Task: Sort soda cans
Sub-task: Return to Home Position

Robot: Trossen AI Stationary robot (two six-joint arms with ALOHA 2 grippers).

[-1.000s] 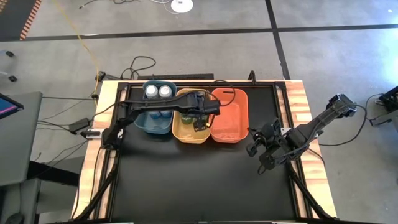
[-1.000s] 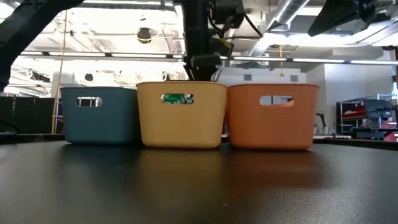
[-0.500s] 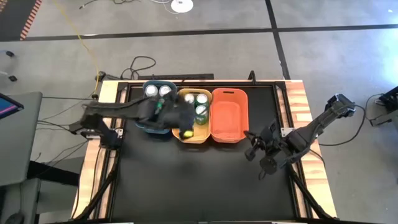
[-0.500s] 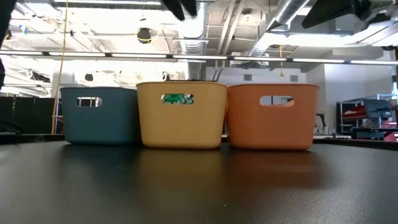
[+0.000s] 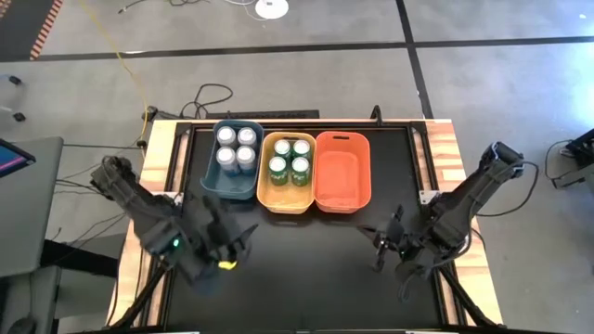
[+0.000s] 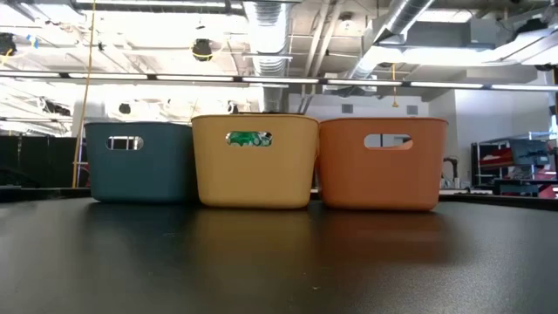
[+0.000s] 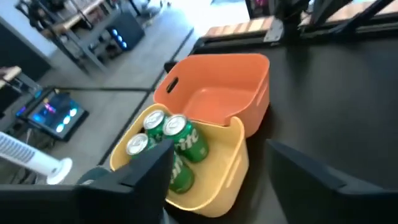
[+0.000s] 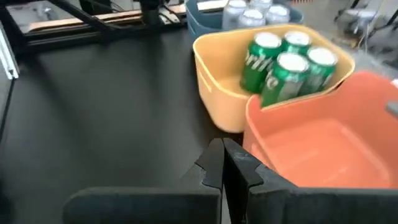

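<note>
Four blue-silver soda cans (image 5: pixel 235 148) stand upright in the blue bin (image 5: pixel 210 176). Four green soda cans (image 5: pixel 290 160) stand upright in the yellow bin (image 5: pixel 288 202), and they also show in the left wrist view (image 7: pixel 177 140) and the right wrist view (image 8: pixel 286 62). My left gripper (image 5: pixel 232 252) hangs open over the table's near left part, away from the bins. Near the table's right edge, my right gripper (image 5: pixel 382 243) is shut with nothing between its fingers. In the low view, a green can (image 6: pixel 248 138) shows through the yellow bin's handle hole.
The orange bin (image 5: pixel 342 176) stands to the right of the yellow one with nothing in it. The three bins form a row at the table's far side. The black table top (image 5: pixel 306 269) lies bare between the two grippers.
My left gripper has drawn back from above the yellow bin toward the table's near left corner. All four green cans in that bin now show uncovered. My right gripper has moved a little toward the near edge.
</note>
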